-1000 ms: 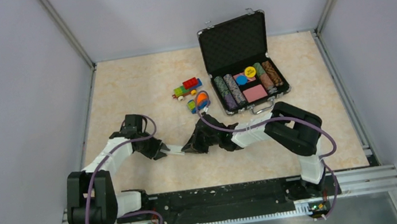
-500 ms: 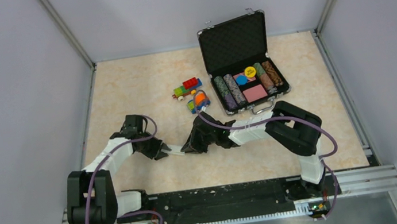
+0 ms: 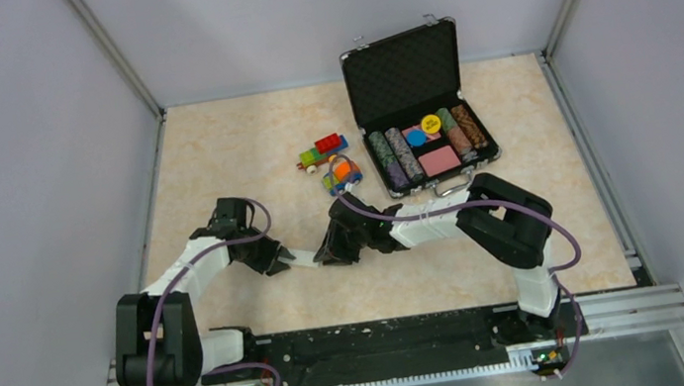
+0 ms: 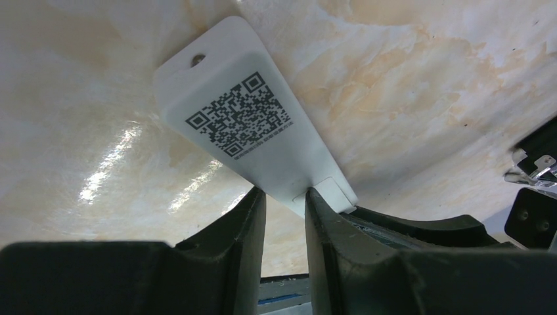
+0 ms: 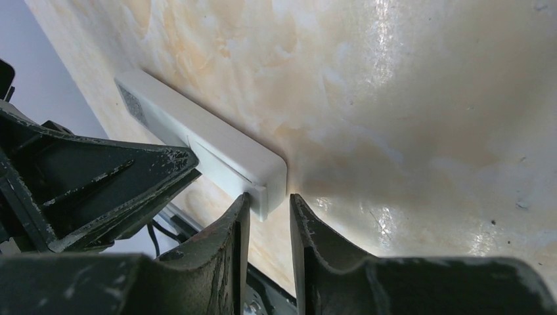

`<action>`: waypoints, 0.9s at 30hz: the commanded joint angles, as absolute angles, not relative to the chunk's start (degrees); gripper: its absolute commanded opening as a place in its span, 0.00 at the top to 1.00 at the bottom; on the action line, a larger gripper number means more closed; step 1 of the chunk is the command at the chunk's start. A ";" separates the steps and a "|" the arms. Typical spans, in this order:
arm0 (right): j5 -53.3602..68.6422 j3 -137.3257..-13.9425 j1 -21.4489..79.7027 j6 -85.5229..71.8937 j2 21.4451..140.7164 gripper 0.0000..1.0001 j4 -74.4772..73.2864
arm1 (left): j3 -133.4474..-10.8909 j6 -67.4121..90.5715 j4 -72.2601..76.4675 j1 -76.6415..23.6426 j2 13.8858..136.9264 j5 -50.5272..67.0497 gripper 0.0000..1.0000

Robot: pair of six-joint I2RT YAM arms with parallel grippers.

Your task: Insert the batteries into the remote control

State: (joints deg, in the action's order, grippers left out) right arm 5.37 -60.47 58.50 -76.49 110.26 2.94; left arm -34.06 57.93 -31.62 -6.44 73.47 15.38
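Note:
The remote control, a slim white bar, lies low over the table between my two grippers. In the left wrist view its back faces me, with a QR label on it. My left gripper is shut on its near end. In the right wrist view the remote's same end reaches the tips of my right gripper. Those jaws stand a little apart, and the right finger is off the remote. In the top view the left gripper and right gripper face each other. The batteries are out of view.
Two colourful toy vehicles stand just behind the right arm. An open black case with rows of poker chips sits at the back right. Grey walls close in the table on three sides.
The right gripper's jaws have parted from shut, and its wrist has shifted slightly. The left gripper and the remote have not moved.

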 commanded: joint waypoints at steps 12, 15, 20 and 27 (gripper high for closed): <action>3.83 -60.22 59.30 -73.92 115.03 0.97 -3.71 | -32.52 56.69 -30.75 -6.50 75.72 11.25 0.68; 3.69 -59.39 59.32 -74.05 114.65 0.97 -3.54 | -32.61 56.69 -30.72 -6.50 75.73 11.25 0.68; 4.51 -59.87 59.32 -73.81 115.45 0.97 -2.02 | -32.69 56.56 -30.67 -6.50 75.84 11.63 0.69; 5.48 -60.41 59.32 -74.76 116.91 0.97 -1.10 | -37.30 55.01 -35.03 -6.50 72.11 9.22 0.69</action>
State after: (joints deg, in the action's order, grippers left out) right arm 7.29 -61.21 58.22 -75.64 111.26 3.49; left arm -34.46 57.45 -32.05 -6.42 73.69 15.73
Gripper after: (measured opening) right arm 0.048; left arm 0.315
